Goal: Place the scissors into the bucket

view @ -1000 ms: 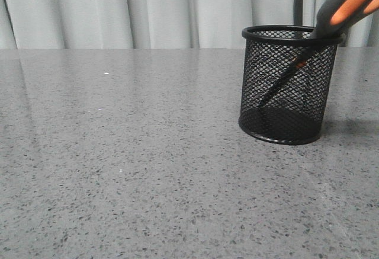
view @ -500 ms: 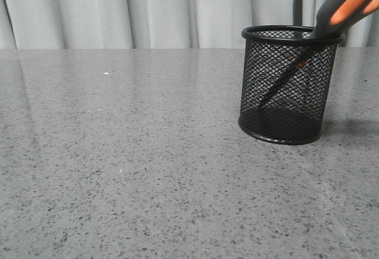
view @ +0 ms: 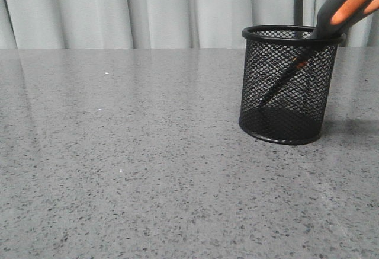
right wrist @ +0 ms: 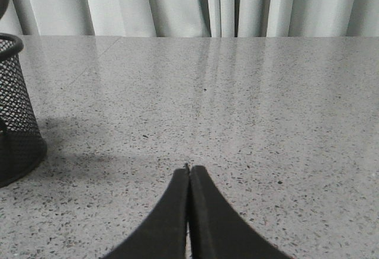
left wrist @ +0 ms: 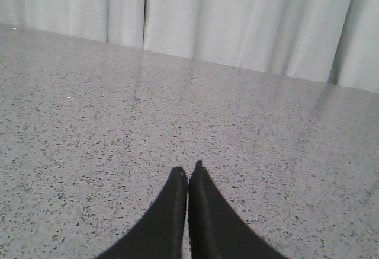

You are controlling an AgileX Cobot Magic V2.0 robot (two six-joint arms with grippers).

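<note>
The stiff, light-looking scissors [view: 346, 7] lean blades-down inside the mesh bucket [view: 288, 84], best gripped by the orange-lined handles, well apart from both the left fingers [left wrist: 188, 173] and right fingers [right wrist: 188, 173], each pressed together and empty above the tabletop [view: 148, 152].

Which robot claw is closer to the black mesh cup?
The right gripper. Its wrist camera catches the bucket at the edge of its view, while the left gripper sees only bare table and curtain.

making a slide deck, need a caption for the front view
Scissors rest blades-down in the black mesh bucket on a grey speckled table, handles leaning over the rim.
</note>
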